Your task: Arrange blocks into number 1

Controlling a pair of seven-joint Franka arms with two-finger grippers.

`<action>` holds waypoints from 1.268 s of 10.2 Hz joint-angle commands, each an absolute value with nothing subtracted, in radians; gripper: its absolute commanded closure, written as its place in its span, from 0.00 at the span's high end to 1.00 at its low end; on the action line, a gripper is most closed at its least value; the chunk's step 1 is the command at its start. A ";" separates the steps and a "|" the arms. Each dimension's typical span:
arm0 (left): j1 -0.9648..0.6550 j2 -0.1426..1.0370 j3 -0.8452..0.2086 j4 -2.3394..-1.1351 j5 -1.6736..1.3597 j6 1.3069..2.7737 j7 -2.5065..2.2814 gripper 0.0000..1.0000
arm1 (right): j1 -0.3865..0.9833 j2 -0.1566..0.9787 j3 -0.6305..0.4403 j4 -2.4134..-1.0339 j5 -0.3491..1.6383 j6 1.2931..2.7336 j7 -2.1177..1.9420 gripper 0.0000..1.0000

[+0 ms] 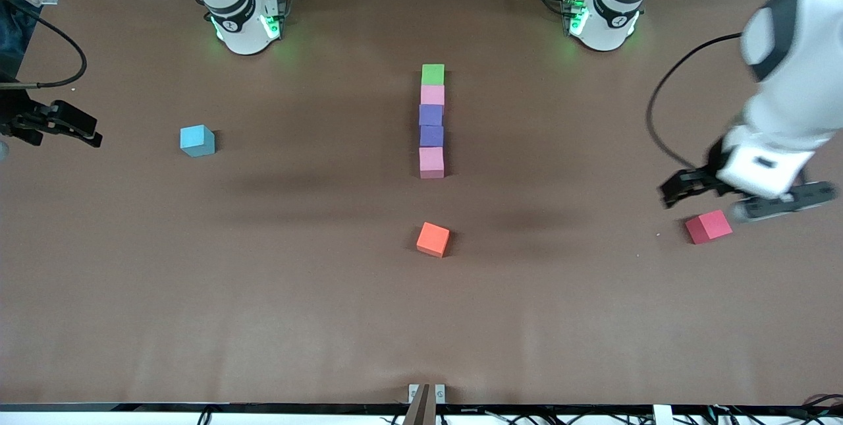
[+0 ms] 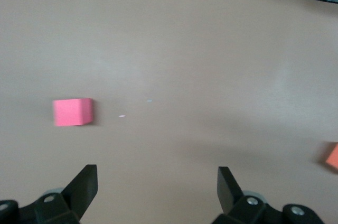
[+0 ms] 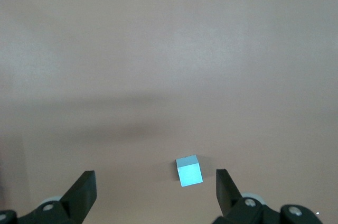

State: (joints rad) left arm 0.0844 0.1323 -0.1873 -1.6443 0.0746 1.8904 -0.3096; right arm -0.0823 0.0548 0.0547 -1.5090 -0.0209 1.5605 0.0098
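Five blocks lie in one straight touching line in the middle of the table. The green block (image 1: 433, 74) is farthest from the front camera, followed by a pink block (image 1: 433, 95), two purple blocks (image 1: 431, 114) (image 1: 431, 136) and a second pink block (image 1: 431, 162) nearest the camera. My left gripper (image 1: 737, 204) (image 2: 157, 184) hangs open and empty at the left arm's end of the table, high above and a little to the side of a red cube. My right gripper (image 1: 76, 128) (image 3: 156, 187) is open and empty at the right arm's end. Neither gripper is near the line.
The red cube (image 1: 708, 226) (image 2: 73, 112) lies well below my left gripper and a little to the side. An orange cube (image 1: 433, 239) (image 2: 332, 156) sits nearer the front camera than the line. A light blue cube (image 1: 197, 140) (image 3: 189, 170) rests toward the right arm's end.
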 commanded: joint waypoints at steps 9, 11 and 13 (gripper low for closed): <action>0.111 -0.064 -0.072 -1.589 0.026 1.519 -0.106 1.00 | -0.077 0.041 0.052 -1.479 -0.035 1.529 0.031 1.00; 0.028 -0.060 -0.058 -1.578 0.029 1.519 -0.092 1.00 | -0.077 0.041 0.052 -1.479 -0.034 1.526 0.031 1.00; -0.069 -0.034 -0.014 -1.569 0.035 1.519 -0.094 1.00 | -0.077 0.043 0.052 -1.479 -0.034 1.525 0.029 1.00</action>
State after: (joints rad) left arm 0.0048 -0.0642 -0.0623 -1.6052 0.0099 1.5433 -0.1034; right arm -0.0817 0.0524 0.0540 -1.4854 -0.0210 1.5415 0.0147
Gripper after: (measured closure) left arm 0.000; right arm 0.000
